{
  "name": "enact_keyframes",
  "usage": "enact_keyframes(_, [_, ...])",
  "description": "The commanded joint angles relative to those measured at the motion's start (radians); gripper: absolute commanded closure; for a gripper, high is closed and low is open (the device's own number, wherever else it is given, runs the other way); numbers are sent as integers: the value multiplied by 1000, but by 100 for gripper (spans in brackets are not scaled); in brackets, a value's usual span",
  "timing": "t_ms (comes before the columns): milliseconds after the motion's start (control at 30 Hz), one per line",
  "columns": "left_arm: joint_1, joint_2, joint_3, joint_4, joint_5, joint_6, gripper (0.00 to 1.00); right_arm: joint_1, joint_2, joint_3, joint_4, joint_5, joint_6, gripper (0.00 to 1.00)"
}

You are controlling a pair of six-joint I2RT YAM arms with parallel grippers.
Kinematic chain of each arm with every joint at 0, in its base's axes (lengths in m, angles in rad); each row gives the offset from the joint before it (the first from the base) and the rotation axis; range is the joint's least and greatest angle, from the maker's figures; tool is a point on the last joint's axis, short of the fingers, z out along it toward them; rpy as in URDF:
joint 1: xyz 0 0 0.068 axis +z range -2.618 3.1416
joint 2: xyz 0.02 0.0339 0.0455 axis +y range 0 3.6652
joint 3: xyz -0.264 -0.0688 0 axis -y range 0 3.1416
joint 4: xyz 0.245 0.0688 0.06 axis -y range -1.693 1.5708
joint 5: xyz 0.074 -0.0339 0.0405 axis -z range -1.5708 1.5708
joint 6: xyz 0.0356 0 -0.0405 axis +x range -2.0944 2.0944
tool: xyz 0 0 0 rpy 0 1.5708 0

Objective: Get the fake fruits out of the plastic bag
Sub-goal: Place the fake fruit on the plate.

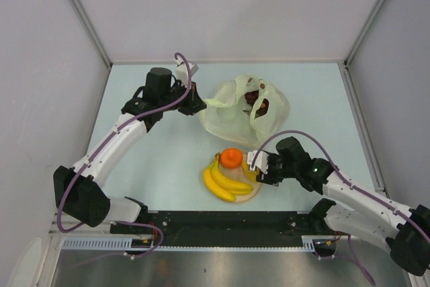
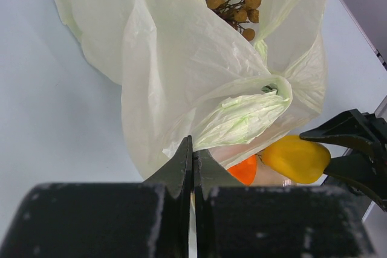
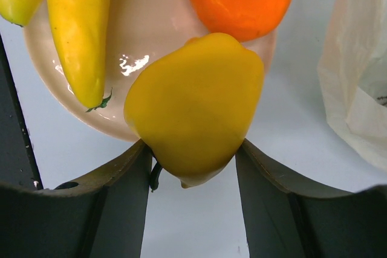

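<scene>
The pale yellow-green plastic bag lies at the back middle of the table. A dark red grape bunch and a red-green mango show inside its opening. My left gripper is shut on the bag's left handle, which is pulled taut; the left wrist view shows the jaws pinching the film of the bag. My right gripper is shut on the yellow pepper-like piece at the plate's right rim. The banana bunch and the orange lie on the plate.
The round cream plate sits in front of the bag, near the table's front edge. White walls enclose the table on the left, the back and the right. A black rail runs along the near edge by the arm bases.
</scene>
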Motion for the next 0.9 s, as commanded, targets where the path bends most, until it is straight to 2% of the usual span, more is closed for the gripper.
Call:
enact_keyframes(0, [-5, 0, 16, 16, 4, 1, 100, 17, 45, -5, 89, -68, -88, 65])
enact_keyframes(433, [-16, 12, 18, 10, -9, 16, 100, 25, 165, -21, 121, -197, -338, 65])
enact_keyframes(800, [-17, 28, 27, 8, -10, 21, 100, -3, 235, -36, 207, -267, -429, 62])
enact_keyframes(867, [-17, 29, 30, 8, -12, 22, 100, -6, 244, -36, 215, -275, -439, 58])
